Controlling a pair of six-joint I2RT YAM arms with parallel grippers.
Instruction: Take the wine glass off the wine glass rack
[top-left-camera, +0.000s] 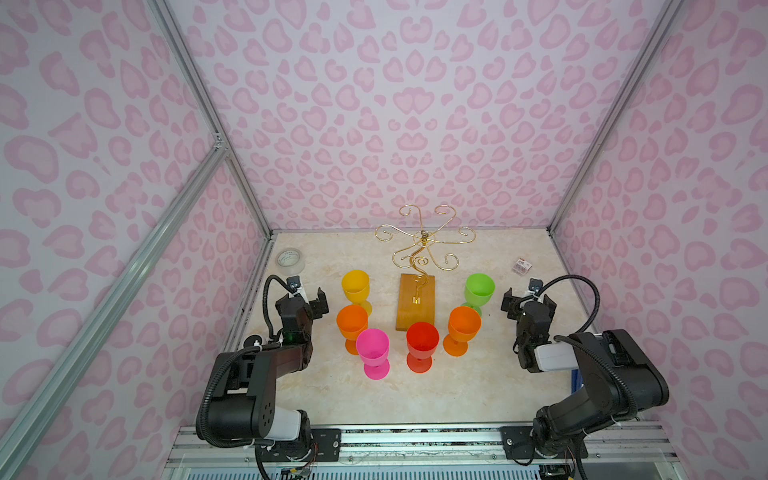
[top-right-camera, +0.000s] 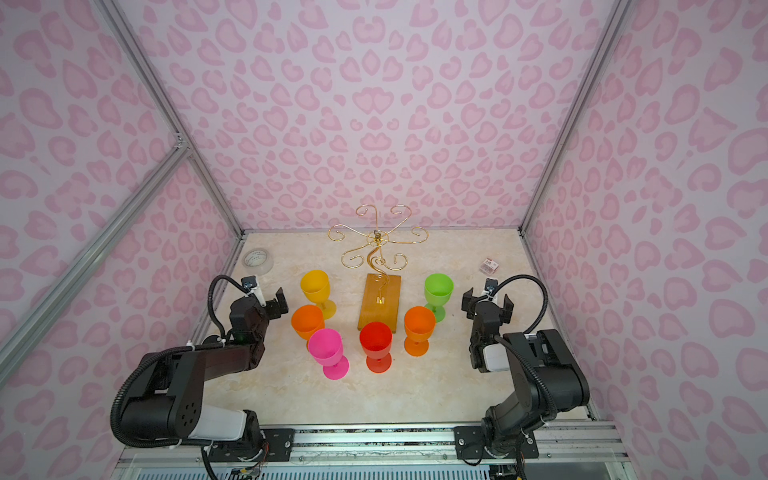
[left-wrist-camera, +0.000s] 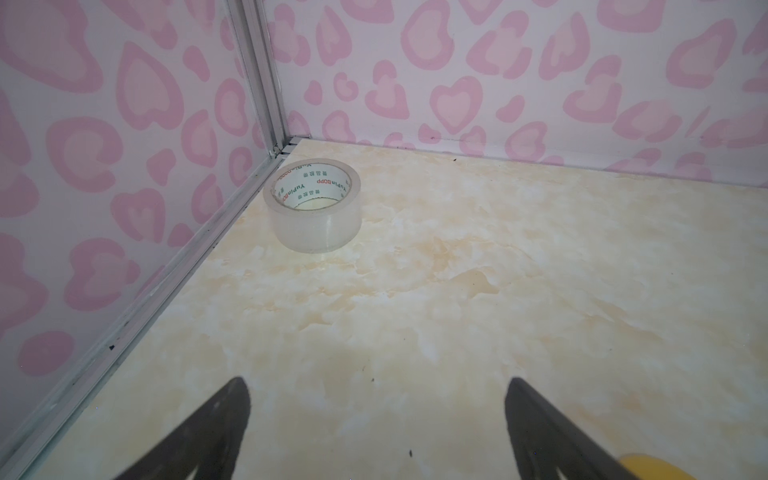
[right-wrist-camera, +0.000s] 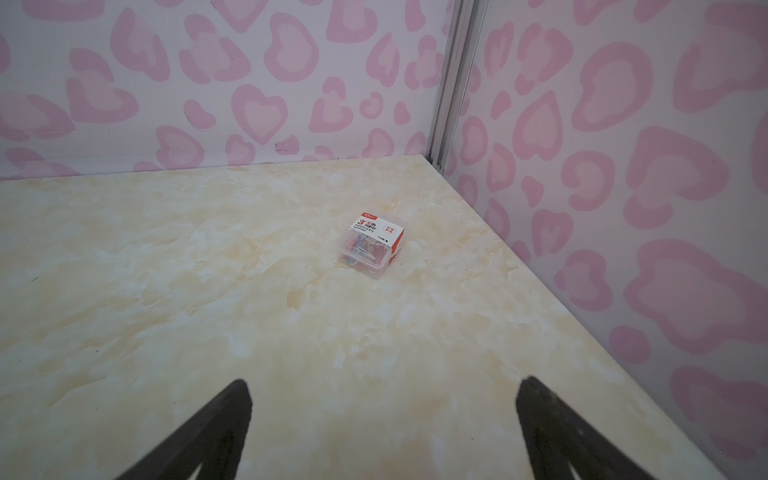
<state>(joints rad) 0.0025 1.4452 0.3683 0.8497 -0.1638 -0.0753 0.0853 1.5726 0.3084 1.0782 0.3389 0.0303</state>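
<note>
The wine glass rack stands at mid-table in both top views, gold scrolled arms over a wooden base. Nothing hangs from its arms. Several coloured wine glasses stand upright on the table around the base: yellow, orange and pink to its left, red in front, orange and green to its right. My left gripper hovers open left of the yellow glass, holding nothing. My right gripper is open and empty, right of the green glass.
A roll of clear tape lies in the far left corner. A small box of paper clips lies near the far right wall. Pink patterned walls with aluminium posts enclose the table on three sides.
</note>
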